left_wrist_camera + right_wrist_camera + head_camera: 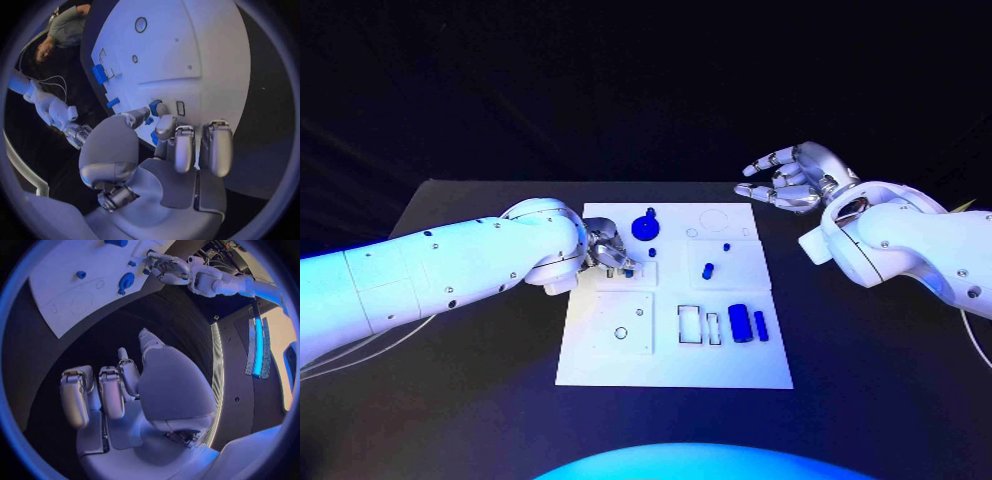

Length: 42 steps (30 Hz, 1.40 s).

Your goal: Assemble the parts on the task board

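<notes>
— On the left: arm slanting in, left hand bent down over the board's left edge, fingers curled together onto the plate.

— Holding anything?

— Looks so. From the left wrist, fingertips closed round a small blue part, pressed at the board. Cannot tell whether lifted or seated.

— Further right on the board?

— Round blue part near the far edge, just beyond the hand. Small blue peg standing mid-board. Then two upright blue blocks side by side near the right edge, beside narrow rectangular slots.

— And off the board?

— Right hand raised past the far right corner, well apart from every part, palm angled down, fingers loosely curled and spread, gripping nothing. Same from the right wrist: fingers apart over bare table.
</notes>
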Tool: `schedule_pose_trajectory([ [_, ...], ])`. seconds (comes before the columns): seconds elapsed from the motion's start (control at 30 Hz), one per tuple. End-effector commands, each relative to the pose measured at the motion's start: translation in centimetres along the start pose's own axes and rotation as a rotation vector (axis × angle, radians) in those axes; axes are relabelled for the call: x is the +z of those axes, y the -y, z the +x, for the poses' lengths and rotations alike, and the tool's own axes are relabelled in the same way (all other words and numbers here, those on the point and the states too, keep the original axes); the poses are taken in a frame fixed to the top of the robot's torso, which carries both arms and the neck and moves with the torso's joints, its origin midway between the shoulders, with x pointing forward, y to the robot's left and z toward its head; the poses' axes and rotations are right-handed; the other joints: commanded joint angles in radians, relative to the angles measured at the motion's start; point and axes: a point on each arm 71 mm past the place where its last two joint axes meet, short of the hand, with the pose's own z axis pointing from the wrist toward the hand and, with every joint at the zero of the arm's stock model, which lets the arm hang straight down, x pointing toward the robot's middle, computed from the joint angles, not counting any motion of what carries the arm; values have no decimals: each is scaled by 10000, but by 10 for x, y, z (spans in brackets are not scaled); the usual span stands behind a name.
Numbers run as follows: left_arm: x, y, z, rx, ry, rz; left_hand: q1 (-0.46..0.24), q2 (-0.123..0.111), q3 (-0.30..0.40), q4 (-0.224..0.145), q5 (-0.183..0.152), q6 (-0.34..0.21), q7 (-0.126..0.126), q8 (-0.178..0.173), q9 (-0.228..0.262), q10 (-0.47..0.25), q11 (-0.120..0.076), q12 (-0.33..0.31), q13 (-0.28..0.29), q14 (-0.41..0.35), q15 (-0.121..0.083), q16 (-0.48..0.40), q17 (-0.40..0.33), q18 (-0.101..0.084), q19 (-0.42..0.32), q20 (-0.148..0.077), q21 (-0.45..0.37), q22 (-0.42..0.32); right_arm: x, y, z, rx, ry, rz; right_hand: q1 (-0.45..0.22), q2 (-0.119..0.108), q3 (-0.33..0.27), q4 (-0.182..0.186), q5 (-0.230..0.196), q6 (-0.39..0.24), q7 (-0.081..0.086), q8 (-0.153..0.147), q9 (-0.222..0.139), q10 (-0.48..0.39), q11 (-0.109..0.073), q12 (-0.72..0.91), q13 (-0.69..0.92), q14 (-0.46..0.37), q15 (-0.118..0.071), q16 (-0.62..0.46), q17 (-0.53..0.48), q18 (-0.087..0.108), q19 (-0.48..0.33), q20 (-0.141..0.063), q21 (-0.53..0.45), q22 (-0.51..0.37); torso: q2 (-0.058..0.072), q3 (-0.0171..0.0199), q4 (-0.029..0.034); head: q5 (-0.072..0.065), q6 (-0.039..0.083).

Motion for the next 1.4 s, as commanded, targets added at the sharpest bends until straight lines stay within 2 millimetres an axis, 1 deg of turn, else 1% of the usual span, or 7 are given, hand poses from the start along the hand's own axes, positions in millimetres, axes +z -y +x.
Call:
schedule_pose_trajectory([
  [0.03,0,0,2,44,-208,15,-1,-97,-139,37,-36,37,65,-51,17,18,24,32,14,1040,-58,32,2629,-166,3,-49,-3,1071,0,-1,1,-81,-85,-168,-85,-21,29,31,51,-75,-3,48,-17,-4,-69,5,633,887,-78,-65,2062,-145,1045,-69,46,2634,1,0,-3,17,8],
  [0.4,-8,0,-7,-243,-2,194,90,-243,-915,497,-14,21,79,-141,124,-37,38,-25,-30,1040,-50,32,2629,-159,-13,-44,-23,1052,0,0,0,-97,-57,-146,-159,-29,12,38,48,-95,-1,58,-25,-8,-67,1,626,884,-77,-69,2052,-145,1045,-70,46,2634,-9,-10,1,9,44],
  [0.73,-21,1,-30,-795,250,465,-9,-220,-1351,551,3,-110,118,-248,166,-164,72,-142,-163,1040,-27,32,2629,-128,-111,-29,-90,924,2,3,-1,-123,15,-90,-231,-40,-5,37,45,-132,4,60,-36,-8,-62,2,623,882,-75,-72,2044,-145,1045,-69,46,2634,0,-10,-3,40,173],
  [0.83,-25,-2,-42,-921,366,429,165,-128,-1557,536,38,-315,205,-456,119,-338,151,-276,-314,1040,38,32,2629,-94,-230,12,-170,777,2,4,-2,-130,27,-70,-245,-41,-9,38,44,-139,6,60,-39,-3,-62,8,627,883,-75,-71,2048,-145,1045,-69,46,2634,-4,-3,-4,53,200],
  [0.93,-26,-8,-54,-977,526,294,504,-13,-1722,532,76,-559,366,-869,-114,-568,288,-440,-511,1040,156,32,2629,-64,-339,96,-248,648,2,4,-2,-138,41,-47,-251,-41,-9,37,45,-142,6,61,-40,-4,-61,6,626,883,-74,-72,2047,-145,1045,-69,46,2634,-12,1,10,53,256],
  [1.03,-23,-16,-70,-965,757,5,881,140,-1912,538,100,-812,596,-1554,-662,-745,484,-512,-633,1028,328,11,2601,-34,-445,235,-324,530,2,5,-3,-146,57,-26,-251,-41,-9,37,45,-142,6,61,-40,-4,-61,6,626,883,-74,-72,2047,-145,1045,-69,46,2634,-9,-1,21,72,297],
  [1.4,-8,-28,-88,-453,950,-699,985,196,-2027,552,99,-821,672,-1766,-885,-851,556,-567,-726,1009,396,-21,2558,-18,-495,303,-360,473,2,5,-3,-152,41,-28,-251,-41,-9,37,45,-142,6,61,-40,-4,-61,6,626,883,-74,-72,2047,-145,1045,-69,46,2634,38,-15,-17,130,321],
])
